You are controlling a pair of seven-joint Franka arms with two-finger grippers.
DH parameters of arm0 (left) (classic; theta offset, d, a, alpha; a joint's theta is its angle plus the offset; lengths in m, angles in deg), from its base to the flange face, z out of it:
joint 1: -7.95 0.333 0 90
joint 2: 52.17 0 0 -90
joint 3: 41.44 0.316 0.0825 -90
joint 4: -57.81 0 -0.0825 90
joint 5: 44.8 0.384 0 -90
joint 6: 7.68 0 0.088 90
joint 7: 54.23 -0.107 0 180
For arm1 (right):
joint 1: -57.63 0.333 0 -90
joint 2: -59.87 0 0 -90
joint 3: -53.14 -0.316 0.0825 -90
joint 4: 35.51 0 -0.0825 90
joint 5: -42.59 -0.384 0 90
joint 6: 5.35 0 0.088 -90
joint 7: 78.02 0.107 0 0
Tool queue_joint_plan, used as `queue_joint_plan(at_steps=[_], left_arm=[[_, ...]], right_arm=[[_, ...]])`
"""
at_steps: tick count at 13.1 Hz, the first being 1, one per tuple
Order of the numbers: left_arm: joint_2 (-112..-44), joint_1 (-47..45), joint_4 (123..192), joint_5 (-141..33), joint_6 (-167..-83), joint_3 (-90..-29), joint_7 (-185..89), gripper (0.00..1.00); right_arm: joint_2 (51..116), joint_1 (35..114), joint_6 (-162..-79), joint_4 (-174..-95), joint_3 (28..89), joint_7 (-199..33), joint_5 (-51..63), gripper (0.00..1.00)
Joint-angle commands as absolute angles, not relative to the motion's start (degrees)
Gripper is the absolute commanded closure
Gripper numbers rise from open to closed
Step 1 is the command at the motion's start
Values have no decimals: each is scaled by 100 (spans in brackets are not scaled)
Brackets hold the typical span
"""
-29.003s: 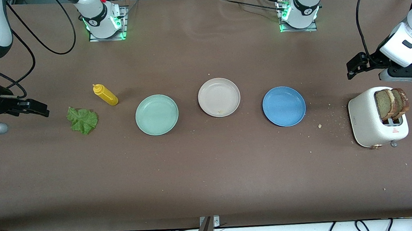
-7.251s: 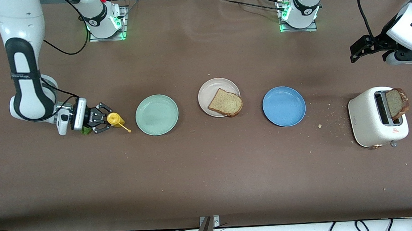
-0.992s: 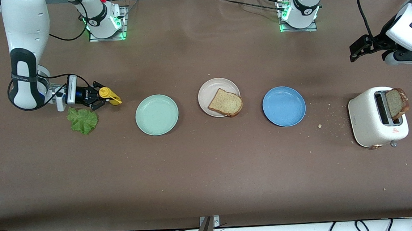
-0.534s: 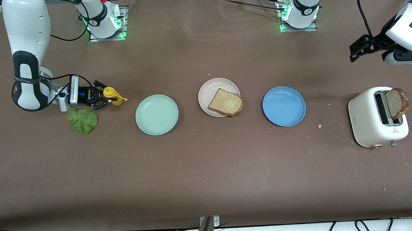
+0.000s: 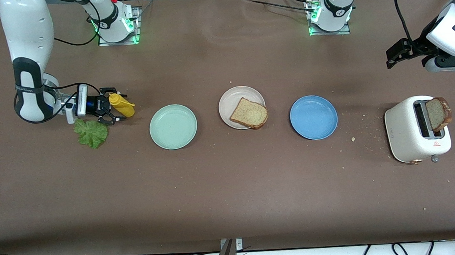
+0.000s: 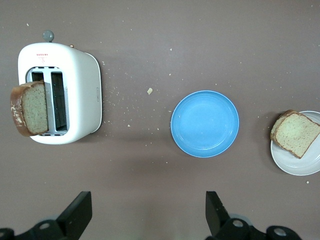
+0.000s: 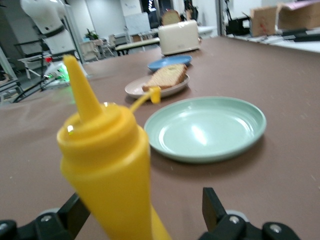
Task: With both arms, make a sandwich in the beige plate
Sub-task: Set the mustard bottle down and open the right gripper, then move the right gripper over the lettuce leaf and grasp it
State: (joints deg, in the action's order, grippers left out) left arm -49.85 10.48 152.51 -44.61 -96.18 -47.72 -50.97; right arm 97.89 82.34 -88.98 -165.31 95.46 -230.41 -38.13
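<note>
Landmark: the round pale beige plate (image 5: 241, 107) was taken as reference, set between a mint green plate (image 5: 173, 126) and a blue plate (image 5: 313, 117).
Bread: one square brown wholegrain slice (image 5: 249, 113) was laid on the beige plate, overhanging its rim, seemingly as the sandwich base.
Second slice: a brown slice (image 5: 437, 113) was left standing in the white toaster (image 5: 417, 134), well apart from the plate toward the left arm's end.
Lettuce: the ruffled green leaf (image 5: 91, 133) was found well apart toward the right arm's end, not yet used.
Right gripper (image 5: 110, 105): jaws were spread around the yellow squeeze bottle (image 5: 121, 104), apparently released upright.
Left gripper (image 6: 147, 215): jaws were held wide apart and empty above the table by the toaster, waiting.
</note>
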Motion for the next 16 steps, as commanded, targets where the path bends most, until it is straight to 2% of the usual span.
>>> queue_joint_plan(at_steps=[1,6,8,11,16], left_arm=[[-4935,1093,15273,-4471,-9566,-4812,-5116,0],[-4935,1102,15273,-4471,-9574,-4812,-5124,0],[-4935,1102,15273,-4471,-9566,-4812,-5124,0],[-4935,1111,15273,-4471,-9566,-4812,-5124,0],[-4935,1137,15273,-4471,-9566,-4812,-5124,0]], right_arm=[[9161,7855,-9419,-16585,9383,-22097,-3162,1],[7730,7582,-10738,-16252,9156,-19207,-1229,1],[7448,7328,-10923,-15936,8787,-18178,-561,1],[7113,6696,-11064,-15252,7865,-16465,599,1],[6901,6483,-11108,-14469,7249,-13381,2224,1]])
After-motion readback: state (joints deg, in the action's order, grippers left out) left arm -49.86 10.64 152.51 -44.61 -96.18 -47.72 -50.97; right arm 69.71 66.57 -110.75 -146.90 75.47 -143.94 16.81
